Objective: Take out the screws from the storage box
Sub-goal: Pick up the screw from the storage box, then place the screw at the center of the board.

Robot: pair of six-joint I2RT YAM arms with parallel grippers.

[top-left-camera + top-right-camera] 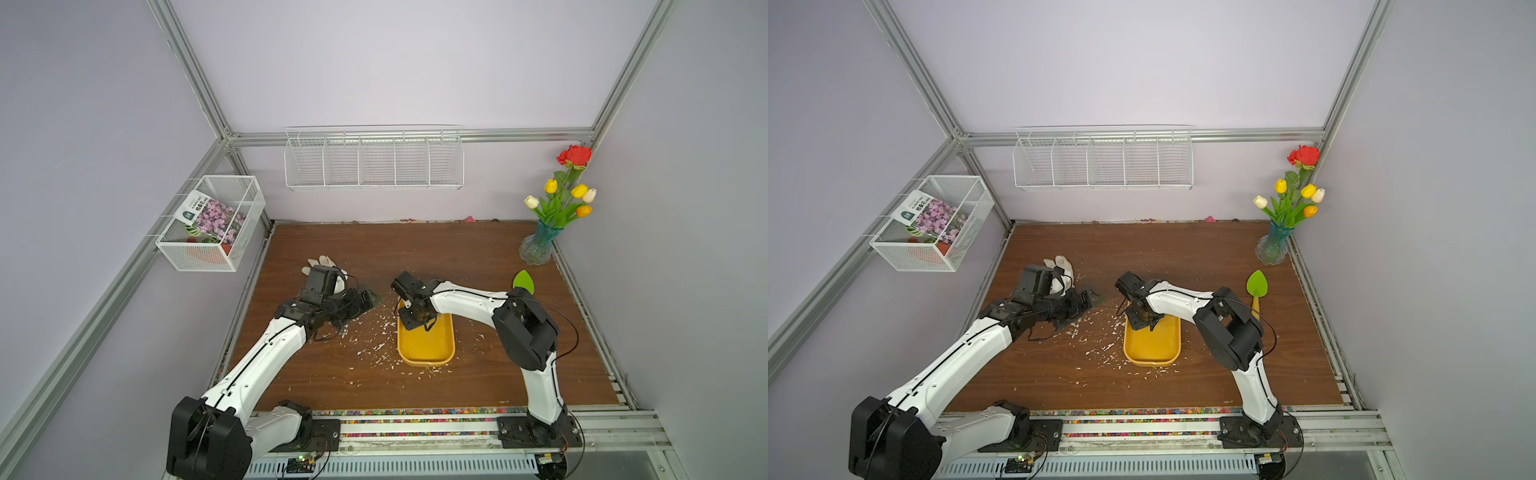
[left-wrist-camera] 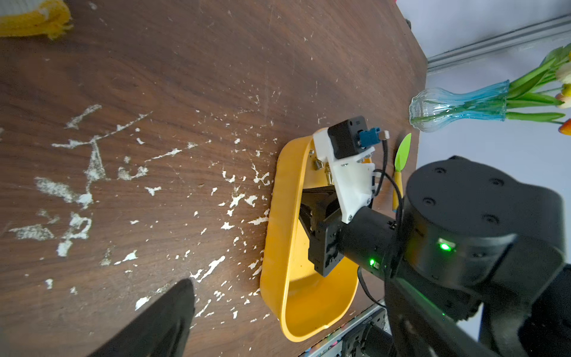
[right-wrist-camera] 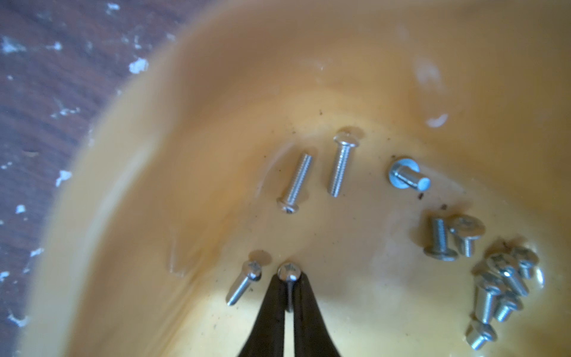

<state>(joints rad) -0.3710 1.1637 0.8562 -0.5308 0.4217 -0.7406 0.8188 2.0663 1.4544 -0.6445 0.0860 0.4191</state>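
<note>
My right gripper (image 3: 289, 286) is pressed together on one screw (image 3: 289, 272). The black tips pinch its shank just under the domed head, which pokes out ahead of them. The hold looks thin, right at the very tips, so I judge the lift should go straight up and slowly, with no twist, and clear the wall before I swing out. A neighbour screw (image 3: 244, 286) lies just beside the pinched one, apart from my tips, and I would take care not to drag it along. The other screws (image 3: 340, 167) lie loose on the floor of the storage box (image 3: 191, 129), two long ones near and a heap farther off. Reading the table in both top views as a clock face with the back wall at twelve, the storage box sits a little toward six from the middle, and my right gripper works at its twelve o'clock end. Toward nine o'clock my left gripper (image 1: 362, 301) rests low over the table, jaws spread wide, holding nothing that I can see. A white glove (image 1: 322, 262) lies beyond it at ten o'clock, and a vase (image 1: 536, 249) stands at two.
</note>
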